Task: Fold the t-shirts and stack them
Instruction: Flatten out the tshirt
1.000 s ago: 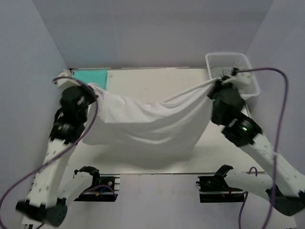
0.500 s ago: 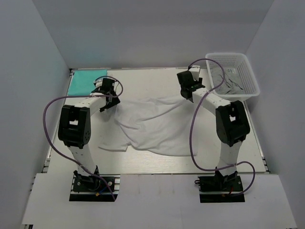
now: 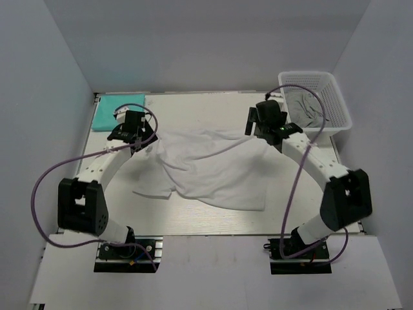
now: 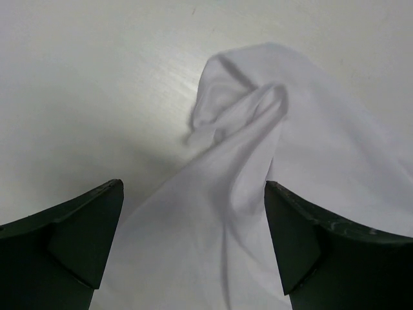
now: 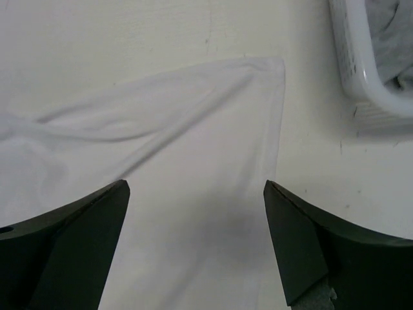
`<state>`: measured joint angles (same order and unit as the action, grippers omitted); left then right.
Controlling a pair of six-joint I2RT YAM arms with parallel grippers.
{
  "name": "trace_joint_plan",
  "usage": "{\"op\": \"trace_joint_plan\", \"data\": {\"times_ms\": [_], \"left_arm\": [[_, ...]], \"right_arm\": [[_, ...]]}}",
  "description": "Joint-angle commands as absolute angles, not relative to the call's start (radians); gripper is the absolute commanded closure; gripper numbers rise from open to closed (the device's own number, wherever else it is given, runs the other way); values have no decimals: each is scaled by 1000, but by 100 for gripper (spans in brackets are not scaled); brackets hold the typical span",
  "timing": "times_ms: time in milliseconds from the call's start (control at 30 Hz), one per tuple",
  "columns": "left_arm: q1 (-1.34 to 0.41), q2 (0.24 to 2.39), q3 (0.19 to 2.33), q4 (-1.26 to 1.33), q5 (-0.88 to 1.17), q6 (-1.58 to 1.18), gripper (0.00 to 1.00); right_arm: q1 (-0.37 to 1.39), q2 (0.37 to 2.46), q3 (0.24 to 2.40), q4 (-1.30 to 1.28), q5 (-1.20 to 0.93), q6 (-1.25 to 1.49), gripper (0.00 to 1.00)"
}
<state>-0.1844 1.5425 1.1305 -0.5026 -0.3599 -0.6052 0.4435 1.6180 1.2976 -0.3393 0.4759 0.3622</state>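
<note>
I see my left tool with its fingers spread wide and nothing between them; just ahead of it a bunched corner of the crumpled white cloth t-shirt lies loose on the pale surface; my right tool is spread wide too and grips nothing, poised over the shirt's other far corner, which lies flatter; from both tools the shirt spreads back toward the arm bases, wrinkled and unfolded; the teal-turquoise cloth t-shirt lies as a flat rectangle just beyond the left tool, on its outer side; a white plastic mesh basket holding grey cloth stands just right of the right tool, apart from the white shirt.
</note>
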Motion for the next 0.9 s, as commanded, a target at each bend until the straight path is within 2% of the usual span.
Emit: {"op": "trace_joint_plan", "data": {"times_ms": [0, 33, 133, 267, 367, 533, 867], "left_arm": [[-205, 1398, 987, -583, -379, -695, 0], [-206, 1335, 948, -583, -344, -750, 0], [-206, 1237, 783, -531, -220, -779, 0], [-206, 1085, 570, -441, -68, -792, 0], [-206, 1046, 464, -300, 26, -782, 0], [-206, 1166, 505, -258, 38, -738, 0], [-206, 1462, 702, -225, 14, -677, 0]], "right_arm": [[445, 1468, 1137, -357, 321, 454, 10], [449, 1444, 1020, -330, 243, 453, 10], [462, 1297, 842, -226, -49, 425, 10], [483, 1252, 723, -204, -127, 459, 10], [494, 1275, 661, -173, -123, 491, 10], [483, 1436, 690, -106, -80, 546, 10], [434, 1713, 995, -195, 228, 558, 10]]}}
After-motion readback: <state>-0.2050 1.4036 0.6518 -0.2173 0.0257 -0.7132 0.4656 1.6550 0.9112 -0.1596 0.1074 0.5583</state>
